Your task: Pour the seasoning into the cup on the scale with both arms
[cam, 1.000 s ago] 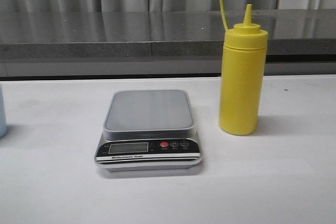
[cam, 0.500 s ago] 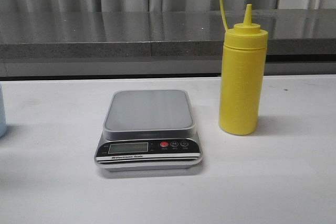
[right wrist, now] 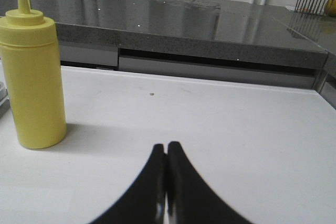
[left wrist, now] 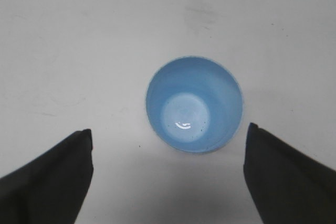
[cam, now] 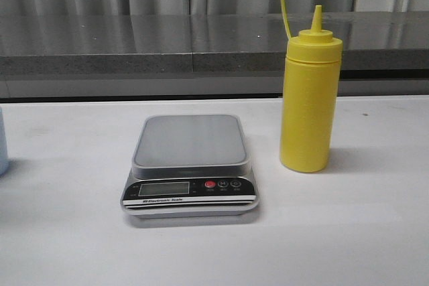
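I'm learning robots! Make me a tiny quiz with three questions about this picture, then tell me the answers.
1. True or false: the cup already stands on the scale.
2. Which gripper has its jaws wide apart: A) left gripper B) right gripper?
3. Fill in: the cap of the yellow bottle is ____ (on/off) its nozzle.

Key: 1. False; it stands on the table, under the left gripper. 2. A. 3. Off.

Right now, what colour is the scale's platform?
Grey, on the scale; clearest in the front view.
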Motion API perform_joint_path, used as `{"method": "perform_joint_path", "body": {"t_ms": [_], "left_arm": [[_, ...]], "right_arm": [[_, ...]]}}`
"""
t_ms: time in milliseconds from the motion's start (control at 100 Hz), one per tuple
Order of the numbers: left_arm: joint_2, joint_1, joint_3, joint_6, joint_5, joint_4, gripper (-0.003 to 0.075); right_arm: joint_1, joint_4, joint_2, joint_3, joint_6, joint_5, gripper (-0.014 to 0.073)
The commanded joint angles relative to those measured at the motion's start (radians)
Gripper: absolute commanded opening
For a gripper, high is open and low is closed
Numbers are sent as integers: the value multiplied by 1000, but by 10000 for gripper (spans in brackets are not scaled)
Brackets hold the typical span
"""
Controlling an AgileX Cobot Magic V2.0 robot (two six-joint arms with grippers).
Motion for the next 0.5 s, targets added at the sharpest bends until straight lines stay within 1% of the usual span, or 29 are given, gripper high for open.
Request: {"method": "perform_joint_path", "body": {"t_ms": [0,50,420,490], "left_arm": [[2,4,-33,-7,-72,-3,554],[21,4,-33,-7,-79,-3,544],[154,4,-33,-18,-145,-11,543],[168,4,-33,-18,-155,-11,530]], "right_arm": [[-5,-8,-16,0,-13,-84,-120],[-5,-8,-16,0,-13,-84,-120],[-5,-8,-16,0,-13,-84,-120],[-5,-8,-16,0,-13,-84,-120]]}}
